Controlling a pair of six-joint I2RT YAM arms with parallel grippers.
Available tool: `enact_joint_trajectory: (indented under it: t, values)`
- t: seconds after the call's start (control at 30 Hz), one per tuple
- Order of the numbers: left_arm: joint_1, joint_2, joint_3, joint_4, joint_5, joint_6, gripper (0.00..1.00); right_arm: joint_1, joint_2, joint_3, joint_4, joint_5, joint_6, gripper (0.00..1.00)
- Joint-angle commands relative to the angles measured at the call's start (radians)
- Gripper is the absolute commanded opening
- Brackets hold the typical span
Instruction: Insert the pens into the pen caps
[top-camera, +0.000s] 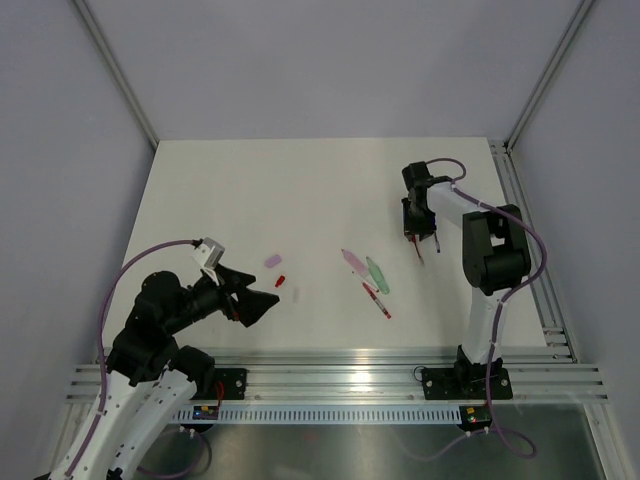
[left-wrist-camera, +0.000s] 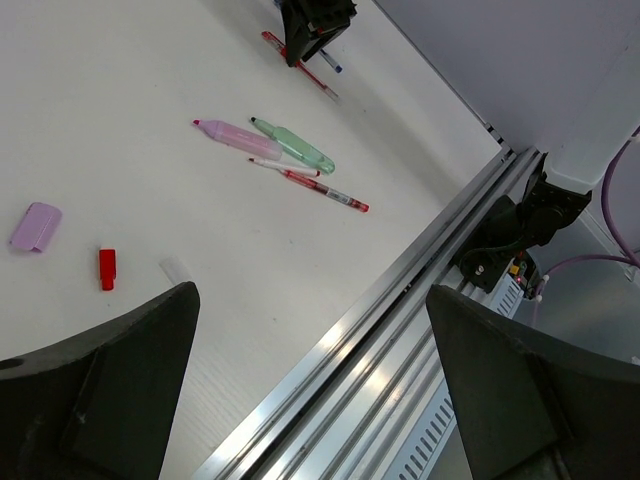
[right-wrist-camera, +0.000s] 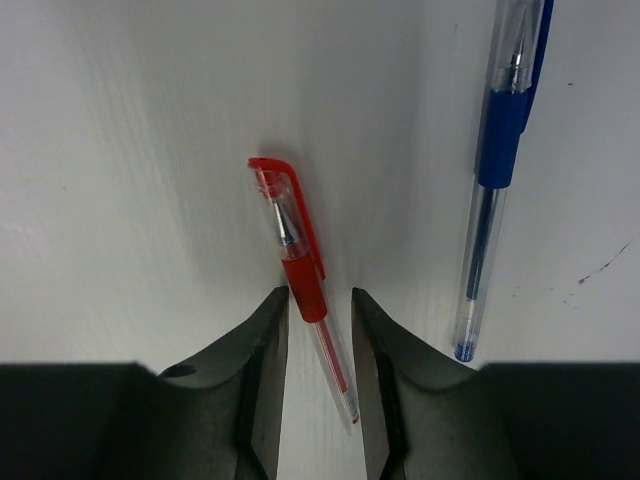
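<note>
Right claw (right-wrist-camera: 318, 335) is hanging low over the far right of the table (top-camera: 300, 180), fingers parted just a little and straddling the red pen (right-wrist-camera: 300, 265) (the blue pen (right-wrist-camera: 495, 170) is lying just beside it). Left claw (left-wrist-camera: 310, 390) is gaping wide, gripping nothing, hovering near the red cap (left-wrist-camera: 107, 268) and lilac cap (left-wrist-camera: 35, 225). The pink pen (left-wrist-camera: 235, 135) and green pen (left-wrist-camera: 295, 147) are lying side by side mid-table.

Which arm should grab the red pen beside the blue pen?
Right: the right hand straddles the red pen, a finger each side. The left hand hovers far off near the loose caps.
</note>
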Motion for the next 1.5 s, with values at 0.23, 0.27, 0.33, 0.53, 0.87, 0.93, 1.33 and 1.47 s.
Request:
enact_joint_trajectory:
  t: [0.23, 0.27, 0.33, 0.53, 0.87, 0.93, 1.33, 1.47]
  values:
    - [0.014, 0.023, 0.015, 0.032, -0.017, 0.004, 0.99, 0.026, -0.288, -0.111, 0.126, -0.033, 0.054, 0.46]
    - [0.016, 0.025, 0.015, 0.032, -0.019, 0.003, 0.99, 0.040, -0.347, -0.134, 0.146, -0.055, 0.059, 0.46]
    - [0.017, 0.030, 0.012, 0.034, -0.023, 0.001, 0.99, 0.101, -0.405, -0.213, 0.207, -0.082, 0.074, 0.47]
    - [0.040, 0.053, 0.012, 0.029, -0.036, -0.002, 0.99, 0.336, -0.552, -0.375, 0.374, -0.149, 0.151, 0.47]
    - [0.074, 0.085, 0.007, 0.032, -0.065, -0.009, 0.95, 0.508, -0.499, -0.366, 0.362, -0.048, 0.146, 0.47]
    - [0.083, 0.105, 0.008, 0.031, -0.051, -0.006, 0.95, 0.508, -0.447, -0.323, 0.310, -0.014, 0.126, 0.47]
    - [0.100, 0.103, 0.007, 0.038, -0.031, -0.008, 0.95, 0.431, -0.227, -0.138, 0.138, -0.126, -0.095, 0.53]
    - [0.100, 0.094, 0.005, 0.040, -0.022, -0.008, 0.95, 0.396, -0.202, -0.130, 0.129, -0.150, -0.122, 0.53]
